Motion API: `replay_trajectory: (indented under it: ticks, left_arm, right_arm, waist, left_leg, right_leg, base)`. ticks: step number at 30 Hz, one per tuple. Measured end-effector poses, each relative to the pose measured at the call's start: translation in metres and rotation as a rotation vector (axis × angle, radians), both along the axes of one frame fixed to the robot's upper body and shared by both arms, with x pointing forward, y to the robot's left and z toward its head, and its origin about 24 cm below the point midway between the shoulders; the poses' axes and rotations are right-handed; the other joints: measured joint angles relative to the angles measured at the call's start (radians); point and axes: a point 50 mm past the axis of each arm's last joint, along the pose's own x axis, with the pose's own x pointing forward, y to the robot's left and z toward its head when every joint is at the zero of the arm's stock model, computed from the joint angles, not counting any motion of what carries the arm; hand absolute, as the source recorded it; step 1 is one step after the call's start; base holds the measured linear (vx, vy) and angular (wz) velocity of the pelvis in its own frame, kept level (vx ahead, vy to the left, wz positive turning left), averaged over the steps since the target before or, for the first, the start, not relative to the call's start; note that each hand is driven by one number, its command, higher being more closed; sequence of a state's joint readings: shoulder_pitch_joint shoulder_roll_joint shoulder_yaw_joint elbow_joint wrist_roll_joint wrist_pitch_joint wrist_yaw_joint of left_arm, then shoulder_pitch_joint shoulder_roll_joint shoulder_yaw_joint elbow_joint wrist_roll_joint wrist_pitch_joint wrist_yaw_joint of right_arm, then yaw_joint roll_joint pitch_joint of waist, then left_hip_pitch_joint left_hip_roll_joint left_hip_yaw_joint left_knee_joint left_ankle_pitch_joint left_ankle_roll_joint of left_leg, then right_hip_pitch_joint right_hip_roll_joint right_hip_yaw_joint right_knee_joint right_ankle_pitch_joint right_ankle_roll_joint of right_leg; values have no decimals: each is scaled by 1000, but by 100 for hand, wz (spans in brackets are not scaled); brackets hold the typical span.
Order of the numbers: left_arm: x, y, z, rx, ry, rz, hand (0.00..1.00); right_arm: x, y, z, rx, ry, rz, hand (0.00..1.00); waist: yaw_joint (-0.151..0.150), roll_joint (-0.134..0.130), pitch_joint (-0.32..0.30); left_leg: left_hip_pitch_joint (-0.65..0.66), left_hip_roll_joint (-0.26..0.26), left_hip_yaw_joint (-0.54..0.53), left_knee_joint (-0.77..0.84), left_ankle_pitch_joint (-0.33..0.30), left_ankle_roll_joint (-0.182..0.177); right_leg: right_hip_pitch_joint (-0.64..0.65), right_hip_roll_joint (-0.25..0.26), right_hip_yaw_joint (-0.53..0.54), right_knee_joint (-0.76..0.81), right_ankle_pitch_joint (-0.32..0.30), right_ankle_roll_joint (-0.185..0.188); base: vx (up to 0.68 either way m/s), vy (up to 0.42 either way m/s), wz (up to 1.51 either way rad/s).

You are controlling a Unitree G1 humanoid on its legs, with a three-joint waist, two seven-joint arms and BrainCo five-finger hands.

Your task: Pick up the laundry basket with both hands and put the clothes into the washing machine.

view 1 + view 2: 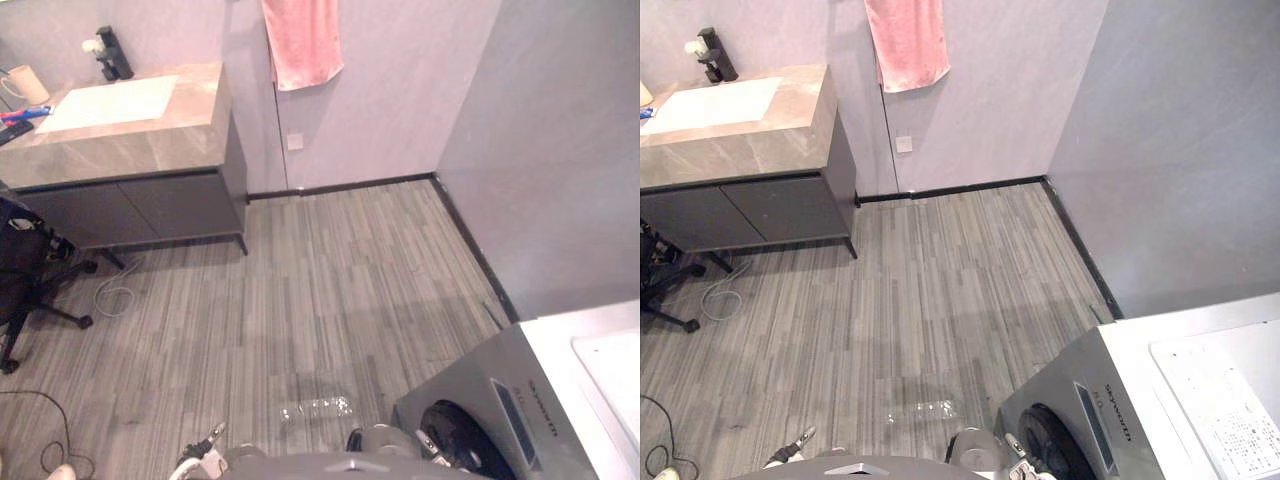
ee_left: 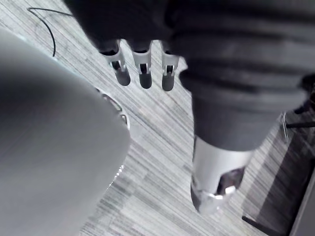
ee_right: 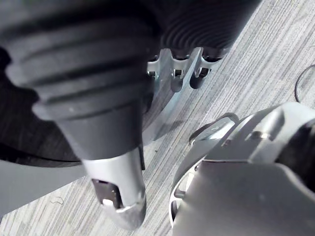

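Observation:
The silver-grey washing machine [image 1: 520, 400] stands at the lower right against the wall, its dark round door [image 1: 455, 435] facing the floor area. My left hand [image 2: 141, 69] hangs over the striped floor with its fingers straight and the thumb apart, and it holds nothing. My right hand [image 3: 179, 73] hangs close beside the washing machine's front [image 3: 29, 182], fingers straight and empty too.
A vanity counter [image 1: 150, 140] with a white sink stands at the far left, and a pink towel [image 1: 303, 40] hangs on the back wall. A black office chair [image 1: 25, 275] and a white cable [image 1: 115, 292] sit at the left. Grey walls close the back and right.

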State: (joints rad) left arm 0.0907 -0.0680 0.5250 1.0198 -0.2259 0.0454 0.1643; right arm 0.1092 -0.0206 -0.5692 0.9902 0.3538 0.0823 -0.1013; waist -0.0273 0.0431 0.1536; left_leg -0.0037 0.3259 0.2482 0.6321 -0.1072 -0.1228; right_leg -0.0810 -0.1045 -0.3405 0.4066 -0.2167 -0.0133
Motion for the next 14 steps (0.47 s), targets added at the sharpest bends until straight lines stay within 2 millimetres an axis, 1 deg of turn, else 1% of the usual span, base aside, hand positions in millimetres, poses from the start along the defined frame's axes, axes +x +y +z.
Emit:
replay_trajectory:
  ticks: [1, 2, 3, 4, 5, 6, 8, 11, 13, 14]
  left_arm:
    - [3, 1, 1, 7, -7, -18, 0]
    - [4, 3, 1, 17, -7, -37, 0]
    - [4, 4, 2, 20, -7, -43, 0]
    - [5, 3, 2, 20, -6, -51, 0]
    - [4, 5, 1, 25, 1, -61, 0]
    - [2, 9, 1, 34, 9, -69, 0]
    - [-2, 16, 1, 50, 28, -75, 0]
    - [-4, 18, 1, 59, 45, -117, 0]
    - [-3, 18, 1, 69, 55, -173, 0]
    - [-3, 19, 1, 72, 58, -198, 0]
  right_arm:
    - [-1, 0, 0, -14, 6, 2, 0]
    - [-1, 3, -1, -11, 6, 0, 0]
    - [-1, 4, -1, -8, 6, -1, 0]
    - [-2, 4, -1, -6, 8, -7, 0]
    - [-2, 5, -2, 2, 10, -21, 0]
    - [-3, 7, -3, 8, 16, -15, 0]
    - [-8, 14, -5, 23, 41, -5, 0]
    - [-13, 17, -7, 37, 58, -13, 0]
    - [-14, 17, -7, 39, 62, -14, 0]
    - [-16, 15, -8, 36, 69, -12, 0]
  waist:
    - [3, -2, -1]
    - [5, -13, -5]
    - [4, -17, -7]
    - [3, -17, -10]
    - [9, -34, -20]
    - [6, -45, -27]
    - [5, -67, -40]
    - [0, -73, -45]
    - [-9, -67, -47]
    - [-9, -64, -46]
  left_leg:
    - [-10, -4, 4, -1, -41, 0]
    - [-18, -39, 27, -98, -91, -6]
    - [-19, -66, 27, -178, -92, -2]
    - [-17, -93, 24, -270, -66, 15]
    - [17, -150, 30, -386, -30, 22]
    - [27, -166, 29, -414, -20, 29]
    - [52, -205, 43, -471, -7, 47]
    - [88, -233, 51, -520, 6, 61]
    - [90, -252, 51, -551, 22, 71]
    - [90, -260, 51, -560, 28, 73]
  right_leg:
    - [15, -4, 0, -10, 5, 3]
    - [18, -24, 1, -12, 12, 16]
    - [17, -33, 1, -13, 19, 26]
    - [16, -38, 3, -13, 24, 38]
    - [10, -48, 40, -16, 25, 67]
    - [12, -51, 62, -36, 35, 78]
    - [31, -68, 92, -104, 69, 89]
    - [64, -74, 107, -167, 95, 96]
    - [65, -82, 110, -201, 113, 101]
    - [66, -82, 111, -218, 123, 106]
  base:
    - [151, 180, -2]
    - [146, 201, 4]
    - [86, 168, 10]
    - [79, 234, 8]
    - [85, 208, 12]
    - [94, 247, 10]
    - [66, 204, -2]
    - [9, 175, -7]
    - [-18, 86, 1]
    - [-11, 43, 1]
